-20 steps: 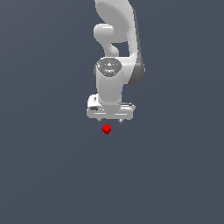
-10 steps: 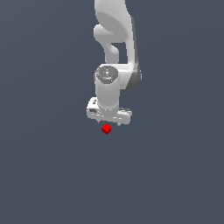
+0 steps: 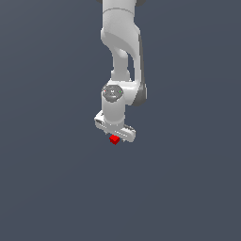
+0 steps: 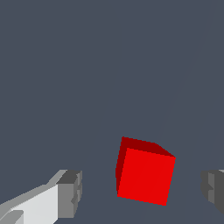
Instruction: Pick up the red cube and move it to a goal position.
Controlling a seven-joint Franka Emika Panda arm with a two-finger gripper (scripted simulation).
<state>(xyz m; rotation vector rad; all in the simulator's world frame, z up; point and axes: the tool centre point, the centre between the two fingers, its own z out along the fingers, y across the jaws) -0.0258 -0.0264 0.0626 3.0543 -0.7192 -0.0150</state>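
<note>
The red cube lies on the dark grey floor, just under the white gripper in the exterior view. In the wrist view the cube sits between the two grey fingertips, with clear gaps on both sides. The gripper is open and touches nothing. The white arm reaches down from the top of the exterior view, and its hand is turned at an angle.
Plain dark grey floor lies all around. No other objects or edges show.
The gripper has come down closer to the cube and its hand has turned. The cube has not moved.
</note>
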